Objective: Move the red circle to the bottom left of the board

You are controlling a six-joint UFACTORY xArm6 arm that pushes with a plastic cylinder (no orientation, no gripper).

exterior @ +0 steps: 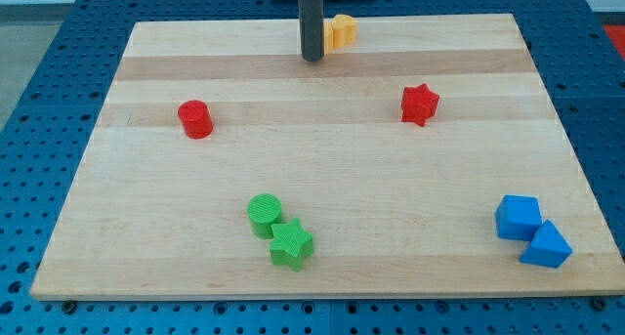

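The red circle (195,118) stands on the wooden board (322,179) at the view's left, a little above mid-height. My tip (312,58) is near the view's top centre, well to the right of and above the red circle, not touching it. It sits just left of a yellow block (341,31), partly hidden behind the rod.
A red star (420,104) lies at the upper right. A green circle (264,214) and a green star (291,244) touch at the bottom centre. A blue cube (518,218) and a blue triangular block (547,245) sit at the bottom right. Blue pegboard surrounds the board.
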